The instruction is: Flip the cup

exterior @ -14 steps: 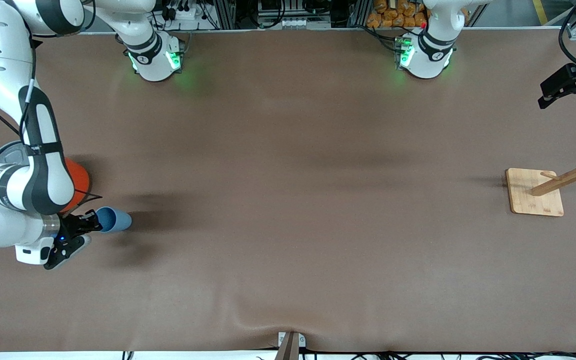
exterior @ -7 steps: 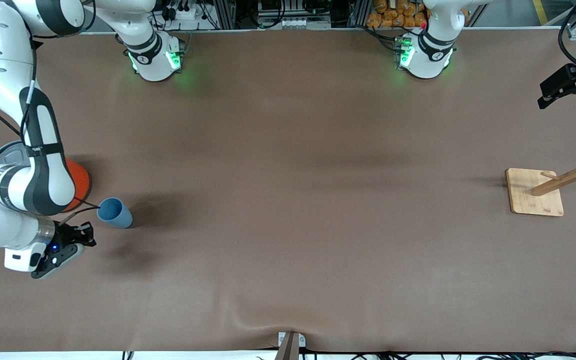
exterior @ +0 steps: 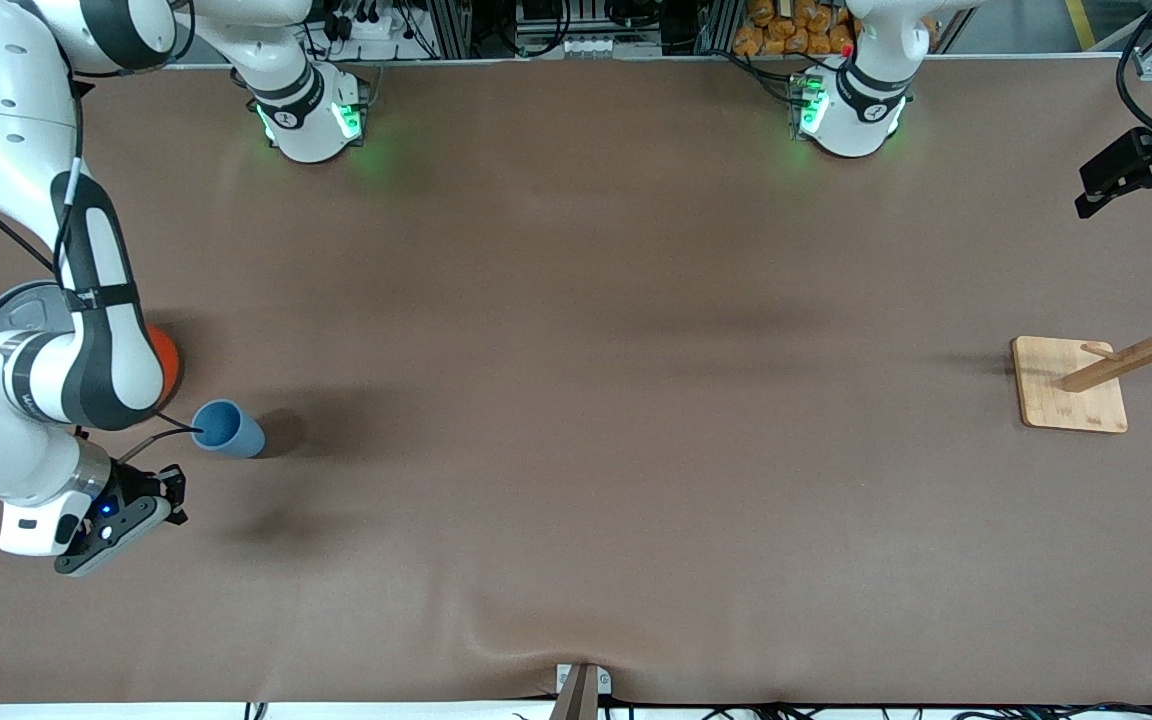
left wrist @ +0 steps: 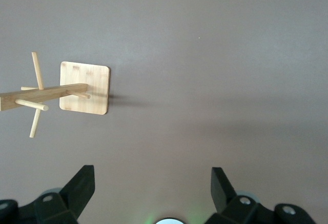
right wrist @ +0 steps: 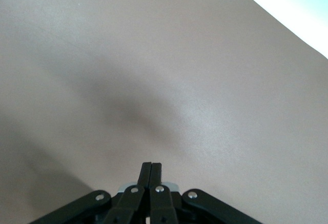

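The light blue cup stands upright on the brown table near the right arm's end, mouth up, darker blue inside showing. My right gripper is shut and empty, over bare table beside the cup and apart from it; its wrist view shows the closed fingers, table and a bright white area. My left gripper is open and empty, waiting high over the left arm's end of the table; its wrist view shows the spread fingers.
An orange-red can with a grey lid stands beside the cup, mostly hidden by the right arm. A wooden peg rack stands at the left arm's end, also in the left wrist view.
My right gripper drew away from the cup. The cup went from tilted to standing upright on the table. The left arm has not moved.
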{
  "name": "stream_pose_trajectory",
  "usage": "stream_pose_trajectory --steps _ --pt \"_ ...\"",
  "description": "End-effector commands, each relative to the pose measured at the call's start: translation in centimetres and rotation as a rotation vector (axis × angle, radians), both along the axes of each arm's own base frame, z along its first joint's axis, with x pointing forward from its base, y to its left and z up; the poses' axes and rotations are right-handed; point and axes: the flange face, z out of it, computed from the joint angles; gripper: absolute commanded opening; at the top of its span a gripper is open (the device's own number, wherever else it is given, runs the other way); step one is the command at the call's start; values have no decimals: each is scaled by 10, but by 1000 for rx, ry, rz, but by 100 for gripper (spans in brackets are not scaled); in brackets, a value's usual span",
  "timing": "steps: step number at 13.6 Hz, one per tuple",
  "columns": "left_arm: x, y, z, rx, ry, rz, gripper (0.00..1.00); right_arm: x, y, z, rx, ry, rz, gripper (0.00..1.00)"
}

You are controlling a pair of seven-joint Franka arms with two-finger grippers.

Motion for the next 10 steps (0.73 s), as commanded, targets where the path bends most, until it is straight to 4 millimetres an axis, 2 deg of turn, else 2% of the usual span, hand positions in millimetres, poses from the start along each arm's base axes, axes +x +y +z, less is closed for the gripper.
stream_pose_trajectory --steps 1,6,10 --pt "2 1 5 1 -3 -16 100 -7 0 2 11 46 25 0" --pt "7 1 -1 0 4 -17 100 -29 1 -16 48 252 30 0" --pt "7 1 -2 1 4 -17 100 -39 7 -15 58 332 44 0"
